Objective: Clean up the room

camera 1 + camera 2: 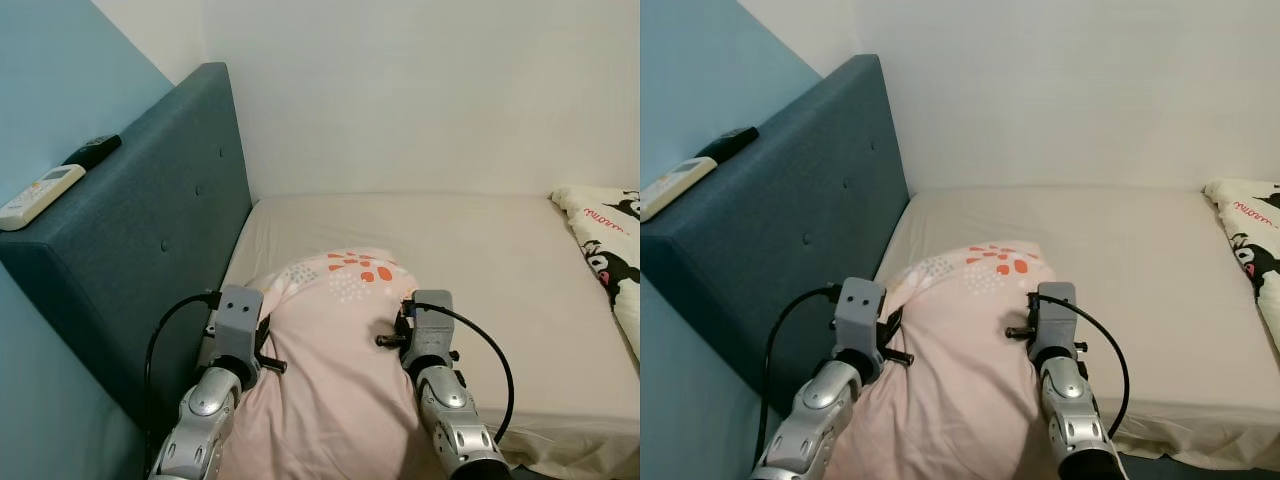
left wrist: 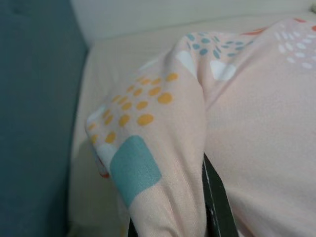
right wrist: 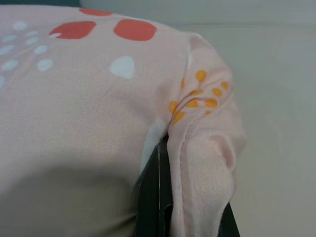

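Observation:
A pale pink pillow (image 1: pixel 335 350) with coloured dots and patches hangs between my two arms at the head end of the bed (image 1: pixel 480 250), next to the headboard. My left gripper (image 2: pixel 173 217) is shut on the pillow's left corner, with fabric bunched between its black fingers (image 2: pixel 217 207). The pillow's right corner is pinched in my right gripper (image 3: pixel 192 207), also shut, and cloth folds over its fingers (image 3: pixel 158 197). The pillow's far end rests on or just above the mattress; I cannot tell which.
The dark teal padded headboard (image 1: pixel 150 240) rises on the left, with a white remote (image 1: pixel 40 195) and a black remote (image 1: pixel 92 151) on its top ledge. A white cartoon-print blanket (image 1: pixel 610 250) lies at the bed's right edge. Beige mattress spreads ahead to the wall.

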Controlling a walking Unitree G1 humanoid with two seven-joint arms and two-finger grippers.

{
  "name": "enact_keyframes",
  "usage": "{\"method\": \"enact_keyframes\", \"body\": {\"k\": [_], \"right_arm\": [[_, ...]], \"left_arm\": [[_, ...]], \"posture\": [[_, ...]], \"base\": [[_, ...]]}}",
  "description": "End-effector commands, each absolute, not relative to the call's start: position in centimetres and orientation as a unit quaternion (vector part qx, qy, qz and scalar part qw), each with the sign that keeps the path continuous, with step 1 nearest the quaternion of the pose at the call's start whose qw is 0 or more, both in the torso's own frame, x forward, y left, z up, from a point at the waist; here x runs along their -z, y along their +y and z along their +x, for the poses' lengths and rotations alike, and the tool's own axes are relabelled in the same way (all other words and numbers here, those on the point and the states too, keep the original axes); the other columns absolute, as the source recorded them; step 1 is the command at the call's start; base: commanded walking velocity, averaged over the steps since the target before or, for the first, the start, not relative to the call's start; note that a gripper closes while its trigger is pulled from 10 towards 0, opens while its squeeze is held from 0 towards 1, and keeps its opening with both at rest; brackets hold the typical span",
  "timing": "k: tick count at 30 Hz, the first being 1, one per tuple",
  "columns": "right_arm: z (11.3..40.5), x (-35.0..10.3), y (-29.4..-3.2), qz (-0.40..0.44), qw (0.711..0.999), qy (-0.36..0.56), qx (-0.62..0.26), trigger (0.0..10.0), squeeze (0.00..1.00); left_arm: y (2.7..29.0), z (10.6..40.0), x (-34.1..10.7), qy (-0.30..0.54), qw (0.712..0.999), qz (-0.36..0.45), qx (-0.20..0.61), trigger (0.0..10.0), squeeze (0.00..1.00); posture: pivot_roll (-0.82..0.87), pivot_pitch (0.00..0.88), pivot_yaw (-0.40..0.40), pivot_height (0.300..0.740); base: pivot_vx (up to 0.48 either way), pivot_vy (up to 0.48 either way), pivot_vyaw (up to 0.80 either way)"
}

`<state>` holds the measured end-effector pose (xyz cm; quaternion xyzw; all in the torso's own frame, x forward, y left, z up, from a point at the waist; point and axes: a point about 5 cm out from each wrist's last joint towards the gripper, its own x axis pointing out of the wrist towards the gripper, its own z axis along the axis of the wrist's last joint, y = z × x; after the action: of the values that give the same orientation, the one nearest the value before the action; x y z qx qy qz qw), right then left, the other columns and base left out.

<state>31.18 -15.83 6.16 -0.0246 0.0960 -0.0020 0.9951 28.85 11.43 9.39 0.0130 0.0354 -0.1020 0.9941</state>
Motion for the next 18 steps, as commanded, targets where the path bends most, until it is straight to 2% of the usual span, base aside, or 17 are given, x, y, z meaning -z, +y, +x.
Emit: {"method": "enact_keyframes", "body": {"k": [1,14,18], "right_arm": [[31.7,-7.1,-15.2,-0.03,0.997,0.071,-0.005,10.0,0.0],[31.7,-7.6,-15.9,-0.031,0.998,0.056,0.013,10.0,0.0],[31.7,-7.7,-16.3,-0.012,0.998,0.05,0.028,10.0,0.0]], "left_arm": [[12.1,29.1,-10.2,0.012,0.996,0.021,0.085,10.0,0.0],[11.4,29.0,-10.6,0.001,0.995,0.008,0.103,10.0,0.0],[11.2,29.1,-10.8,-0.002,0.994,0.007,0.108,10.0,0.0]], "posture": [[0.05,0.009,0.029,0.74],[0.04,0.011,0.024,0.74],[0.04,0.012,0.024,0.74]], "base": [[0.0,0.0,0.8],[0.0,0.0,0.8],[0.0,0.0,0.0]]}}
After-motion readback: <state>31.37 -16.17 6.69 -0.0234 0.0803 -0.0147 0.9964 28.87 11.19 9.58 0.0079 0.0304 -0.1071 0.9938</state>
